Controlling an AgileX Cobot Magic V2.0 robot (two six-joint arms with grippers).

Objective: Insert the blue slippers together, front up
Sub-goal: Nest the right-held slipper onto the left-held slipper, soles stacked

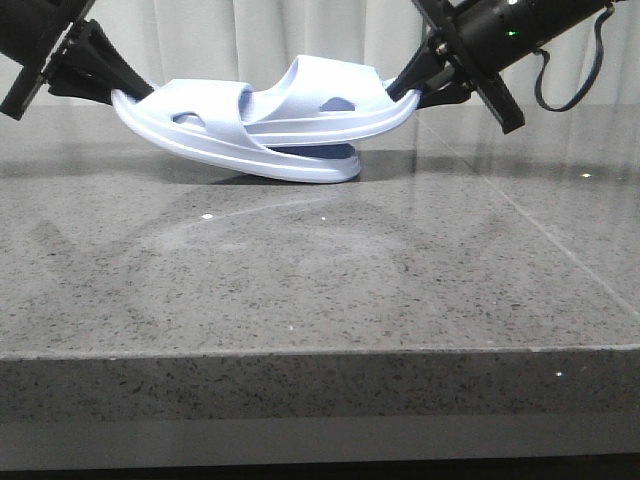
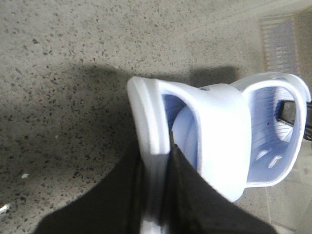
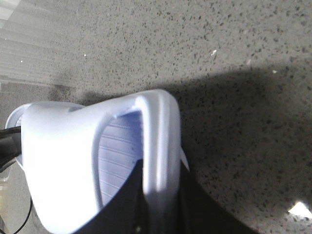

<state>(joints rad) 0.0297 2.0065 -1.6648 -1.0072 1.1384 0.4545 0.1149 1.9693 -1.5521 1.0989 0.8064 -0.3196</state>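
Two pale blue slippers are pushed into each other and held just over the grey table. One slipper slopes down from the left, its low end at or near the tabletop. The other slipper lies over it and reaches to the right. My left gripper is shut on the left slipper's end. In the left wrist view the sole rim is pinched between the dark fingers. My right gripper is shut on the right slipper's end, with that sole edge between its fingers.
A pale curtain hangs behind the table. The table's front edge runs across the near side, and a seam crosses the top at the right. A dark cable loop hangs from the right arm.
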